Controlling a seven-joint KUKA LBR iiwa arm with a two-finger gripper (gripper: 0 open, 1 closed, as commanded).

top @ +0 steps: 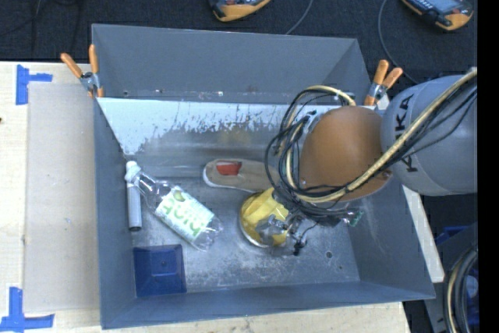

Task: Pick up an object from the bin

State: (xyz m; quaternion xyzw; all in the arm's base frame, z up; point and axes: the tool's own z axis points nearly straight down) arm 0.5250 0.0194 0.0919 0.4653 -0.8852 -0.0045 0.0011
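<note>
1. I see the gripper [285, 233] low in the bin [234, 82], right of centre and nearer the front wall than the back slope. The orange wrist cover [343, 148] and cable loops [284, 144] sit above it.
2. It's right on the lower-right edge of a yellow roundish thing [256, 216] on the floor. I can't tell whether contact is made.
3. Gripper state: I can't tell, released or clenched. The view doesn't resolve it, and I see nothing held.
4. Room: there's bare floor to the gripper's right and front, up to the right and front walls. The left side is tighter.
5. The clear bottle with the green label [181, 213] lies near the yellow thing, with a small gap at its base.
6. A tan oblong piece with a red patch [234, 172] lies just behind the yellow thing. Its right end runs under the wrist.
7. Yellow thing: the outline reads round and part is covered, so I can't call a long axis or heading.
8. The bottle's axis is diagonal, cap to the back-left and base to the front-right. A grey stick [134, 208] lies beside the cap end, running front-to-back.
9. A blue square block [160, 269] sits in the front-left corner, well apart from the gripper.
</note>
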